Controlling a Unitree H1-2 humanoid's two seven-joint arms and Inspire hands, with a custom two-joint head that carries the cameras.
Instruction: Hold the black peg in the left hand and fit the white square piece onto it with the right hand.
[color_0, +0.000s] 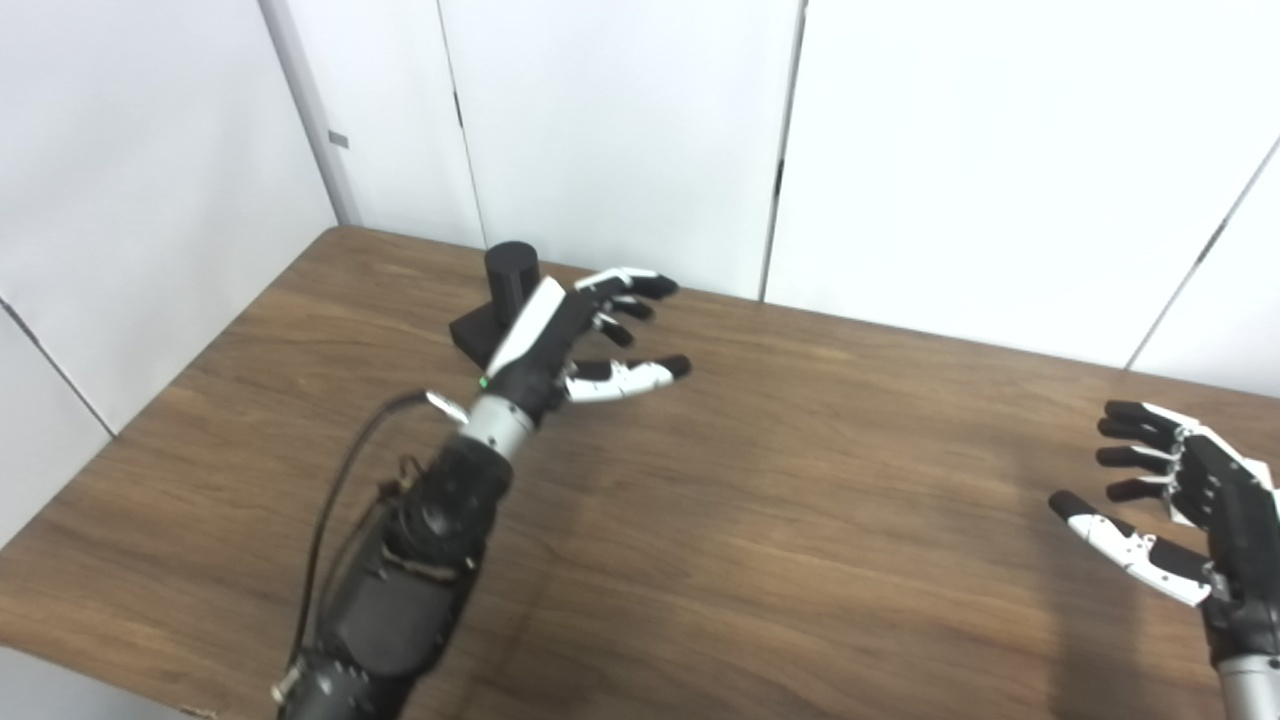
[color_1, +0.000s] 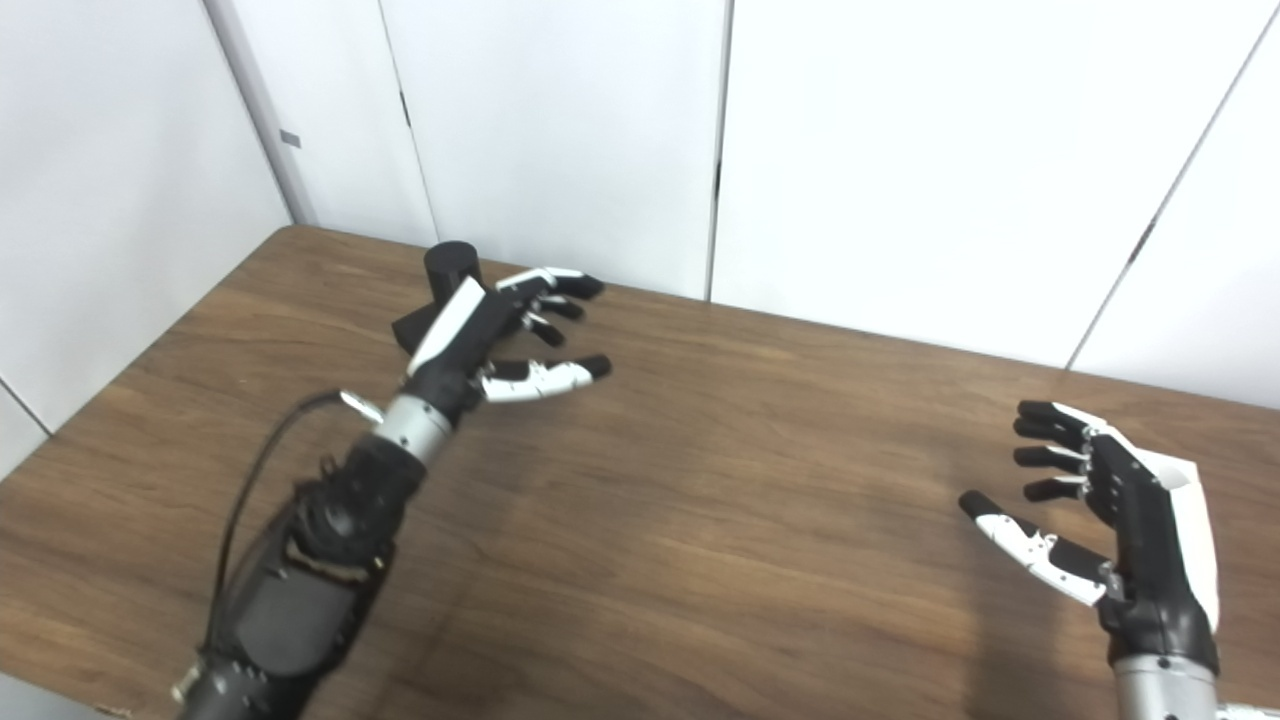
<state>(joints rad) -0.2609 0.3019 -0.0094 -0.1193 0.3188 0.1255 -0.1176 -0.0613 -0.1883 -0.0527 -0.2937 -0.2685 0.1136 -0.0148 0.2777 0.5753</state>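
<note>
Left hand (color_0: 560, 340) hovers over the far-left part of the worktop (color_0: 800, 480), fingers spread wide, holding nothing. The black peg (color_0: 512, 278) stands upright on its dark base just behind the hand, at about 11 o'clock from the palm, partly hidden by the back of the hand; contact between them cannot be told, it looks close but not gripped. Right hand (color_1: 1110, 510) waits well apart at the near-right edge, also spread open and empty, palm turned toward the centre.

The white square piece lies partly hidden behind the right hand, so the step in hand reads as the left hand's reach for the peg.

To do it well, the left hand probably needs to swing toward 10–11 o'clock so the open fingers face the cylinder rather than pass beside it, then wrap low on the shaft, leaving the top free for the later fit. Closing too early risks knocking the peg over, since its base seems small. A firm, upright hold should ease alignment afterwards.
</note>
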